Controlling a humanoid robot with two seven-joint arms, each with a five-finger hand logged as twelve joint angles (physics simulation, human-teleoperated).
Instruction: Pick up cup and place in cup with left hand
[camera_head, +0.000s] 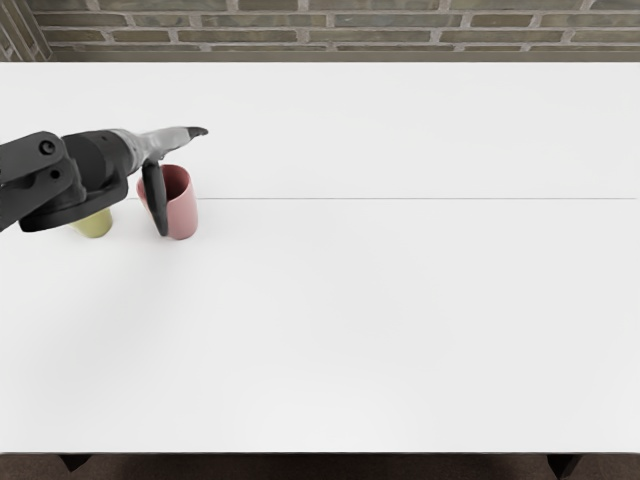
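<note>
Right of the pink cup (182, 212) there is broad room to pass over the white table (400, 300), and more on its near side. Left of it the way is tight — the yellow-green cup (96, 225) stands near, with a narrow gap between. The left hand (184, 182) blocks the approach from above left, one finger crossing the pink cup's left side — contact unclear.

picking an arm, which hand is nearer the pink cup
Left. The left hand is at the pink cup, one finger in front; the right hand is out of view.
</note>
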